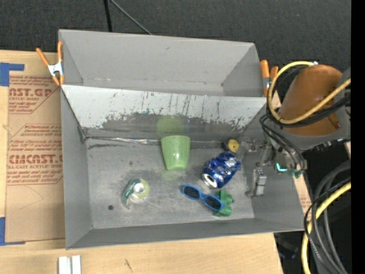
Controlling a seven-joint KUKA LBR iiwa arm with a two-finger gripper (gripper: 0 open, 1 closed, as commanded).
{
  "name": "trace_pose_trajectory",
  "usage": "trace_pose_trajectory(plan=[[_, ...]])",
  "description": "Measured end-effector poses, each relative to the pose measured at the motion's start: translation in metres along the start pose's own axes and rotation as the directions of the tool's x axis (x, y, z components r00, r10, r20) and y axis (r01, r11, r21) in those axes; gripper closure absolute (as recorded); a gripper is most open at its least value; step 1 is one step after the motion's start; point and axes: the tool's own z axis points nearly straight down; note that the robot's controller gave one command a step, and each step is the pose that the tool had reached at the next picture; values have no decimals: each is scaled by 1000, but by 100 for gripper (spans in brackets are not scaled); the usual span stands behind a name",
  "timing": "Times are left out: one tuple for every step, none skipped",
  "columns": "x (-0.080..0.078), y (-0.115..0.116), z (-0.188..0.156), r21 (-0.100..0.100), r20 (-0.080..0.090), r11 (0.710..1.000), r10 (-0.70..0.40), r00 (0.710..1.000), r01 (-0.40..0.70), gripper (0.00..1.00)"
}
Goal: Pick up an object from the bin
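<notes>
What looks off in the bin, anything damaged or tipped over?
The blue can, right of centre on the floor of the bin, lies on its side and looks crumpled. Nothing else stands out, and I see no spill.

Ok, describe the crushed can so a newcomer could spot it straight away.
In the grey bin, look just right of the green cup. The crushed blue can lies there, beside the blue sunglasses. Unlike them it is stubby and shiny, with white print and a silver end.
</notes>
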Motion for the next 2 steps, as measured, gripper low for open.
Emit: trace_pose_trajectory(plan=[[-61,20,102,0,5,990,-141,990,141,0],[-58,46,67,0,11,995,-100,995,100,0]])
